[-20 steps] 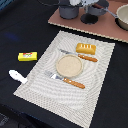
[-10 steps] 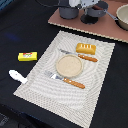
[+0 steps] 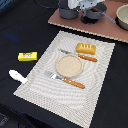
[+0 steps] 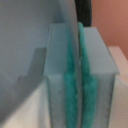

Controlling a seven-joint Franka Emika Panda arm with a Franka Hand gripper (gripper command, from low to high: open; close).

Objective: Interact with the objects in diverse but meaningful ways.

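Apparently unchanged vs. earlier frames: fingers (image 4: 76,95) clamped on thin grey rim, prob. small grey pan (image 3: 95,12) at far board; tan plate (image 3: 69,65), cutlery untouched on mat.

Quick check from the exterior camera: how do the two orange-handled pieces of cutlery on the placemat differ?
The orange-handled fork lies on the near side of the tan plate; the orange-handled knife lies on the far side, beside the orange bread loaf. The fork looks larger, with a broader metal end; the knife's blade is slim. Both point their handles toward the exterior view's right and rest flat on the placemat.
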